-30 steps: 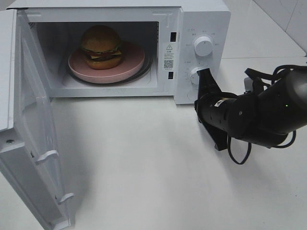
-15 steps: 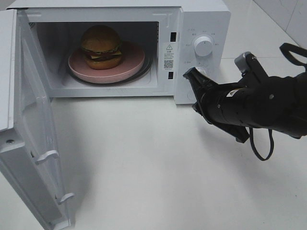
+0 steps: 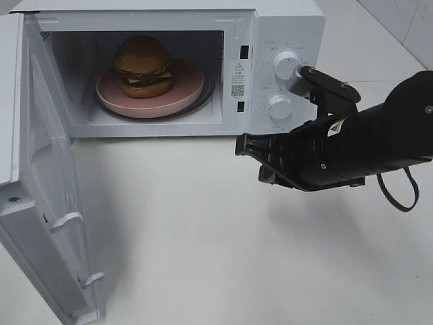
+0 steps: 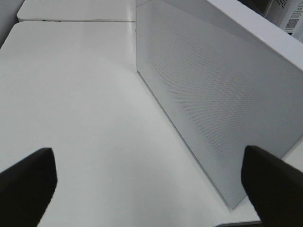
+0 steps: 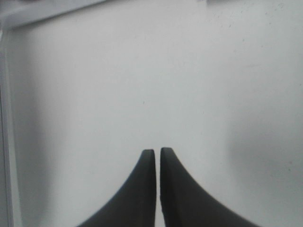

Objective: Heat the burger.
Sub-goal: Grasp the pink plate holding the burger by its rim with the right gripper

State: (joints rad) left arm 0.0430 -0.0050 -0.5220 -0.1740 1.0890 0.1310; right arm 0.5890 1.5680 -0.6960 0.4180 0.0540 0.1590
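The burger point(image 3: 142, 66), with a golden-brown bun, lettuce and dark filling, sits on a pink plate point(image 3: 186, 90) inside the white microwave point(image 3: 284, 27). The microwave's door point(image 3: 51, 183) stands wide open to the left. My right gripper point(image 3: 242, 146) is shut and empty, held over the table just in front of the microwave's lower right corner, pointing left. In the right wrist view its fingers point(image 5: 173, 189) are pressed together above the white table. My left gripper point(image 4: 151, 182) is open beside the outer face of the open door point(image 4: 213, 94), and it is out of the high view.
The microwave has two round knobs point(image 3: 286, 66) on its right panel, just above my right arm. The white table point(image 3: 223, 250) extends in front of the microwave. The open door juts out toward the front left.
My right gripper has drawn away from the lower knob and swung left and down, now in front of the microwave's lower right corner. The burger, plate and door have not moved.
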